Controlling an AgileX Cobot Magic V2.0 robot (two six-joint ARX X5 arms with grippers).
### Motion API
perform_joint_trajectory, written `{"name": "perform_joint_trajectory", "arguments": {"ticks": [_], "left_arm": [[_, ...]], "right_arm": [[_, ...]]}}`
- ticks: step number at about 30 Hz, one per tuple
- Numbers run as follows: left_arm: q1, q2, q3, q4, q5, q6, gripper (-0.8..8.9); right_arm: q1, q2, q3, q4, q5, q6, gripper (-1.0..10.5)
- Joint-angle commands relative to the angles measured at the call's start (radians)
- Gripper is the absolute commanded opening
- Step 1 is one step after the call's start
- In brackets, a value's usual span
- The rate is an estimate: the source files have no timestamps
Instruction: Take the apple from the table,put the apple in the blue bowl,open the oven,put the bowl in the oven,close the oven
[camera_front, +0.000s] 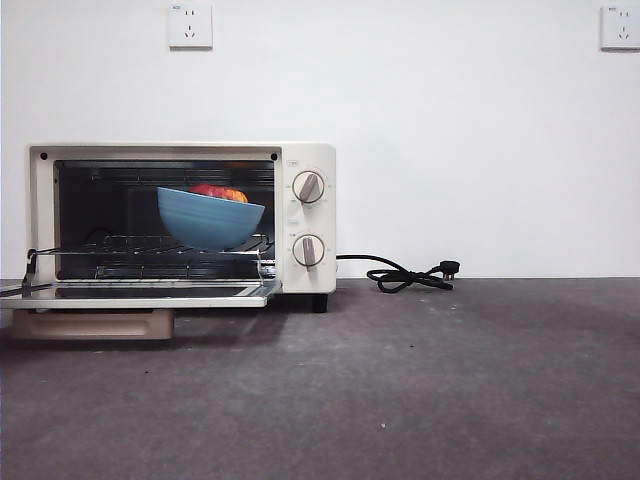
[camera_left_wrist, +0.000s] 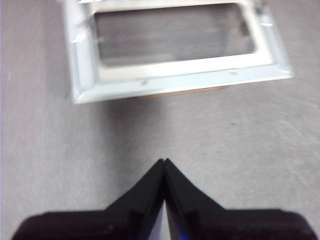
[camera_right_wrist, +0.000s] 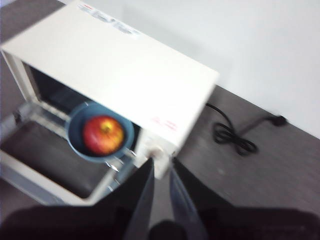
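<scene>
Apple (camera_right_wrist: 103, 135) in blue bowl (camera_front: 209, 219) inside open oven (camera_front: 308, 160), clear of right fingers (camera_right_wrist: 143, 192).

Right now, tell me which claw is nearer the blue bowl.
Right. The right claw hovers above the oven's front corner beside the blue bowl; the left claw hangs before the open door.

Oven (camera_front: 180, 218), cord (camera_front: 405, 275) on table (camera_front: 420, 390)

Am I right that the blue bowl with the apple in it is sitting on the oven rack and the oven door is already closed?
Not quite. The blue bowl with the apple does sit on the rack of the oven, but the door is open, folded down flat in front, as the front view shows. The rest is correct.
</scene>
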Motion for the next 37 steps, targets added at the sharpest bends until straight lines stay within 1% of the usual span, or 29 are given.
{"name": "perform_joint_trajectory", "arguments": {"ticks": [1, 4, 7, 9, 12, 17, 20, 24, 29, 30, 34, 37], "left_arm": [[0.079, 0.018, -0.071, 0.038, 0.081, 0.016, -0.09], [0.169, 0.050, -0.133, 0.079, 0.183, 0.019, -0.09], [0.243, 0.100, -0.165, 0.103, 0.279, 0.007, -0.08], [0.282, 0.142, -0.167, 0.105, 0.291, 0.008, -0.08], [0.319, 0.197, -0.167, 0.130, 0.300, 0.000, -0.08], [0.343, 0.294, -0.167, 0.224, 0.300, -0.048, -0.08], [0.345, 0.358, -0.167, 0.275, 0.301, -0.082, -0.08], [0.351, 0.441, -0.167, 0.302, 0.300, -0.088, -0.08], [0.360, 0.523, -0.166, 0.370, 0.304, -0.114, -0.08], [0.365, 0.538, -0.166, 0.386, 0.311, -0.121, -0.08], [0.389, 0.588, -0.166, 0.443, 0.345, -0.152, -0.08], [0.407, 0.622, -0.166, 0.486, 0.395, -0.174, -0.08]], "right_arm": [[0.001, -0.121, -0.171, -0.026, 0.012, -0.050, 0.6], [-0.006, -0.250, -0.339, -0.026, 0.011, -0.059, 0.6], [-0.042, -0.381, -0.496, -0.026, 0.012, -0.059, 0.6], [-0.067, -0.467, -0.593, -0.020, 0.011, -0.059, 0.6], [-0.099, -0.623, -0.765, 0.073, 0.002, -0.060, 0.6], [-0.150, -0.890, -1.054, 0.247, -0.092, -0.057, 0.6], [-0.170, -1.030, -1.204, 0.294, -0.101, -0.047, 0.6], [-0.171, -1.179, -1.372, 0.305, -0.120, 0.005, 0.6], [-0.171, -1.315, -1.529, 0.311, -0.122, 0.111, 0.6], [-0.171, -1.337, -1.554, 0.310, -0.130, 0.135, 0.6], [-0.171, -1.394, -1.623, 0.316, -0.213, 0.202, 0.6], [-0.169, -1.409, -1.647, 0.315, -0.225, 0.221, 0.6]]}}
